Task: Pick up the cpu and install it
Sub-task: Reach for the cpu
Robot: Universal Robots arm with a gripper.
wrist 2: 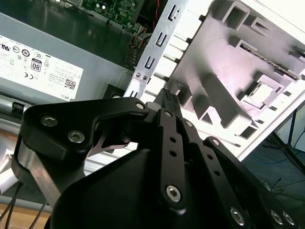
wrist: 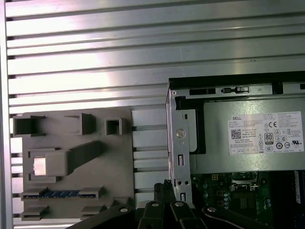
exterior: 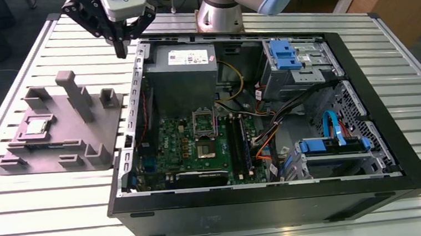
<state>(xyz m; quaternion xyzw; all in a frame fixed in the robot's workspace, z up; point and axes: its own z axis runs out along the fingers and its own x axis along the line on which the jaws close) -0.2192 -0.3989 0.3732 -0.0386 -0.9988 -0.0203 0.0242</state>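
Note:
The cpu (exterior: 35, 127) is a small silvery square lying flat in a recess of the grey holder block (exterior: 67, 140), on the table at the exterior view's left. Both wrist views also catch the cpu (wrist 2: 258, 93) (wrist: 40, 166) as a pale square in its pocket. My gripper (exterior: 120, 48) hangs above the table, between the block's far end and the far left corner of the open computer case (exterior: 275, 199). Its black fingers (wrist 2: 167, 98) (wrist: 162, 190) are shut together with nothing between them. It stands well apart from the cpu.
The case lies on its side with the green motherboard (exterior: 190, 153), a grey power supply (exterior: 180, 64), cables and blue drive brackets (exterior: 284, 54) inside. Upright posts (exterior: 71, 91) rise from the holder block. A memory stick (wrist: 57, 193) lies in the block. The slatted table (exterior: 54, 218) surrounds everything.

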